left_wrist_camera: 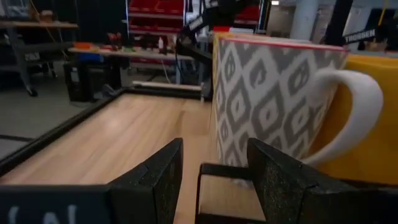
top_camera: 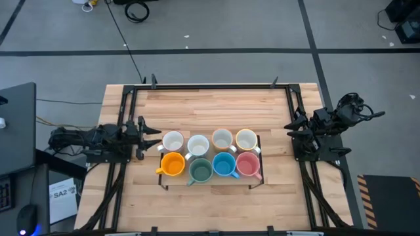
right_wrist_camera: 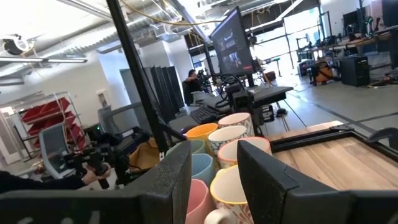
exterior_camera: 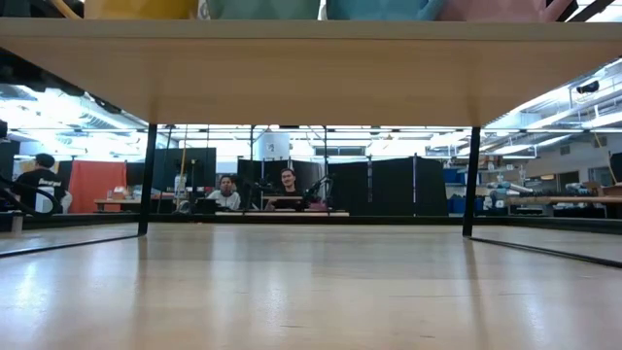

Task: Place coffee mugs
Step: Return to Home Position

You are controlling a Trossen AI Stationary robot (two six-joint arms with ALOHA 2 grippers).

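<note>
Robotics lab: red parts bins (left_wrist_camera: 155, 12) on racking, monitor (right_wrist_camera: 233, 40) at a workstation, black partition panels (exterior_camera: 389, 185), loose cable (top_camera: 136, 11) on grey floor.

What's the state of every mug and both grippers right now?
orange mug: upright on shelf, front row
dark green mug: upright, front row
blue mug: upright, front row
pink mug: upright, front row
four white mugs: upright, back row
left gripper: open, empty
right gripper: open, empty
</note>
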